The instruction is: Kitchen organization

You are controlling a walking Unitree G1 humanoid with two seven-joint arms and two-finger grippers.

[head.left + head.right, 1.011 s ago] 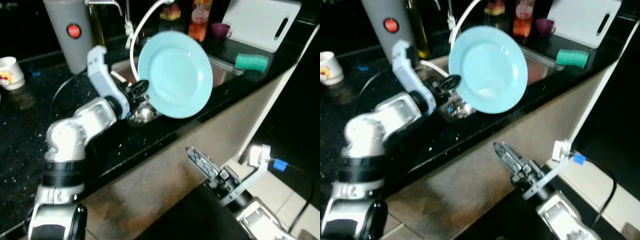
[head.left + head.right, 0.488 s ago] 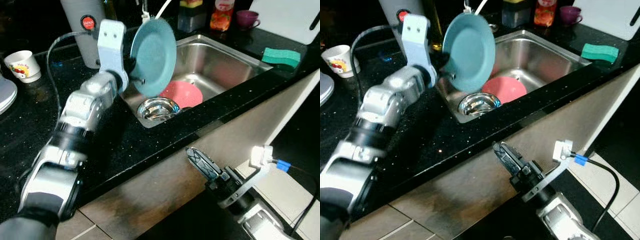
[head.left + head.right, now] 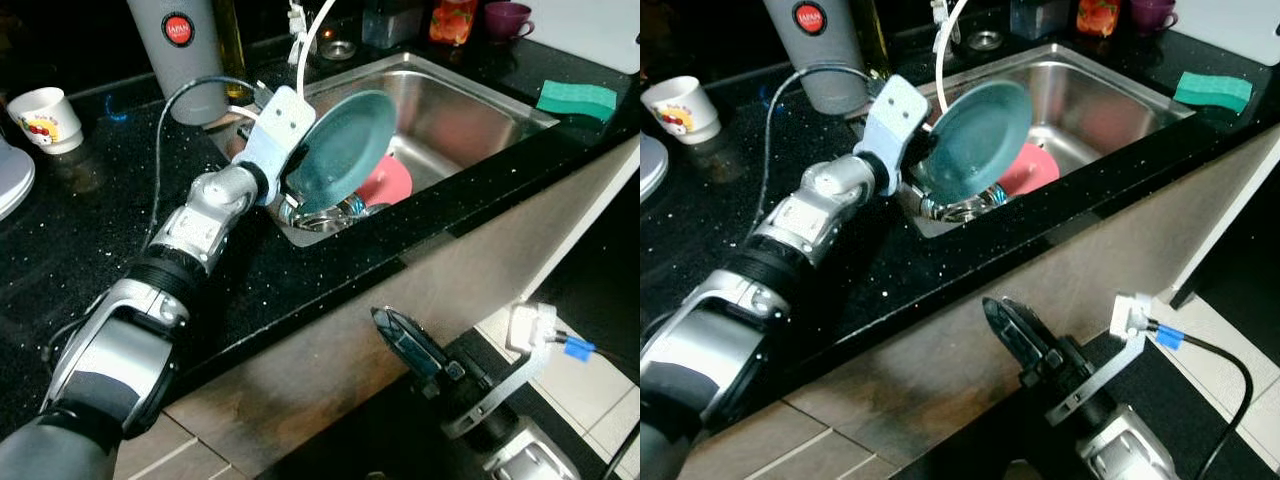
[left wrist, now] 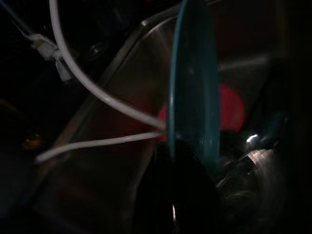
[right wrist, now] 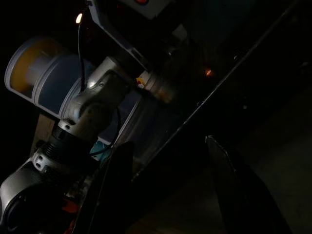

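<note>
Left claw (image 3: 292,182), clenched on a round teal plate (image 3: 340,150), tilts it over the steel sink (image 3: 470,95) at twelve o'clock; pink plate (image 3: 392,180) and bowl remain unsorted.

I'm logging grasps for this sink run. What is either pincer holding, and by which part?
The left pincer grips the teal plate by its rim, above the sink. The right pincer holds nothing.

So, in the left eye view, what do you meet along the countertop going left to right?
White cup → grey canister → teal plate held over the sink → green sponge.
</note>
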